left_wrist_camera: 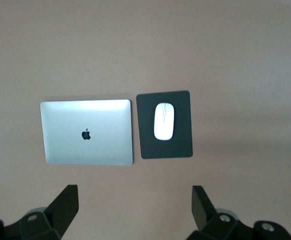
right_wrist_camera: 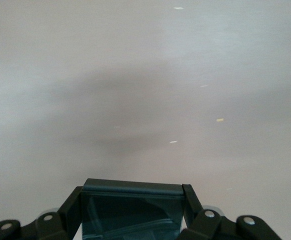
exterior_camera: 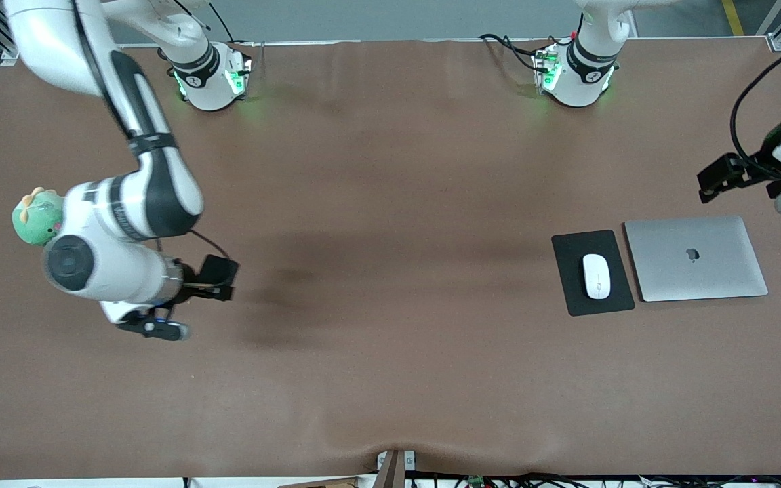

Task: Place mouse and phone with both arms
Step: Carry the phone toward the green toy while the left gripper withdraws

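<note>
The right gripper (exterior_camera: 217,278) is holding the phone (exterior_camera: 219,272) clamped between its fingers, in the air over bare brown bench (exterior_camera: 390,366) toward the right arm's end. The right wrist view shows what the front view barely does: the phone (right_wrist_camera: 133,210) sitting flat between the two black fingers (right_wrist_camera: 191,202), its glossy face catching reflections, with only bare bench and a soft shadow ahead of it.

The left gripper (exterior_camera: 719,177) is hanging over the left arm's end of the bench, close to that edge, above the ground just farther from the front camera than the laptop (exterior_camera: 695,257). Its fingers (left_wrist_camera: 63,205) are standing wide apart and gripping nothing, as the left wrist view makes plain.

The mouse (exterior_camera: 596,276) is lying on the pad (exterior_camera: 577,291), roughly centred, with black margin showing all round it. The pad is sitting just beside the closed silver laptop, a thin strip of bench between their edges. The left wrist view shows both whole: the mouse (left_wrist_camera: 164,121) on the pad (left_wrist_camera: 150,145), the laptop (left_wrist_camera: 87,132) lid with its logo.

A green plush toy (exterior_camera: 36,217) is showing beside the right arm's elbow, partly hidden by it.

A broad stretch of bench is lying open between the two grippers, and all along the edge nearest the front camera.
</note>
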Controlling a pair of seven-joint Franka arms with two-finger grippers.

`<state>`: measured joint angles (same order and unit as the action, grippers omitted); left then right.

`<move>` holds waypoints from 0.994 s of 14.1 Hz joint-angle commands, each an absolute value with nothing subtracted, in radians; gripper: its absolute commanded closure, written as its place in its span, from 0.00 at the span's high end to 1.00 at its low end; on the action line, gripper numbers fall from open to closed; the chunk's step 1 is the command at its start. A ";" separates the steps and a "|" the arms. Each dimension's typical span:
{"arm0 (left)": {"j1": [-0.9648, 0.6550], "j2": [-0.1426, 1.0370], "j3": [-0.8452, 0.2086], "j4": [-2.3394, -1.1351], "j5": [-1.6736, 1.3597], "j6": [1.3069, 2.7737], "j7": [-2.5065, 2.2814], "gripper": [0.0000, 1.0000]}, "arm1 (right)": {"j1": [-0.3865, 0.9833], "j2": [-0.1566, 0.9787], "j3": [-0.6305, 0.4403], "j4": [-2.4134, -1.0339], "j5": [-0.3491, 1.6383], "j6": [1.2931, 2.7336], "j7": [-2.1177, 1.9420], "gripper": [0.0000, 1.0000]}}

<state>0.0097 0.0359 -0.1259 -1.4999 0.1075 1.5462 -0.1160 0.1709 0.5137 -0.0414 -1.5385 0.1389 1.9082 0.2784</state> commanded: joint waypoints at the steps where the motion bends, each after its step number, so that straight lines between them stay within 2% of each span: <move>1: -0.075 -0.074 -0.014 -1.603 0.077 1.540 -0.061 1.00 | 0.066 0.483 -0.018 -1.644 0.123 1.931 0.145 0.13; 4: -0.071 -0.071 -0.017 -1.598 0.068 1.522 -0.049 1.00 | -0.037 0.483 -0.020 -1.721 0.088 1.969 0.034 0.13; 7: -0.071 -0.064 -0.018 -1.585 0.060 1.522 -0.048 1.00 | -0.127 0.477 -0.020 -1.827 0.049 2.078 -0.050 0.13; 11: -0.075 -0.060 -0.018 -1.583 0.037 1.522 -0.066 1.00 | -0.163 0.450 -0.020 -1.992 0.046 2.242 -0.104 0.14; 14: -0.072 -0.058 -0.018 -1.582 0.040 1.522 -0.060 1.00 | -0.227 0.457 -0.020 -2.011 0.044 2.278 -0.286 0.17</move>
